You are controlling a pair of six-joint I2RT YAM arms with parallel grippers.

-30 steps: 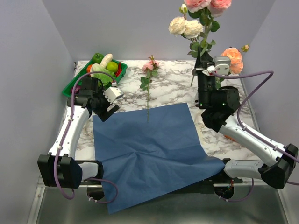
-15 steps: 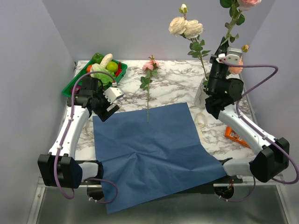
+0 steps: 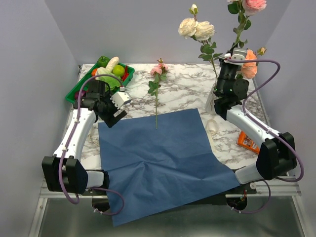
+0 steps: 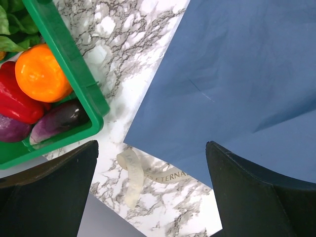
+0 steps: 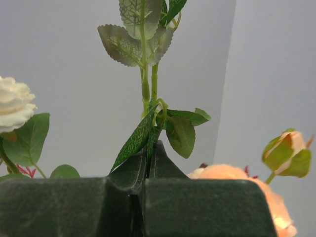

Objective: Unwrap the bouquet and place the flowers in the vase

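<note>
Vase of cream roses (seemingly), tray of vegetables, right claw pinching rose

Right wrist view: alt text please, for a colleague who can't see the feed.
The right gripper is shut on a leafy green stem that rises up the middle. A cream rose shows at the left edge, a peach rose and a bud at lower right, before a grey wall.

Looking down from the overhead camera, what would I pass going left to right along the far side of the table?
green tray of vegetables → single pink rose lying down → cream roses → right hand gripping a rose stem
</note>
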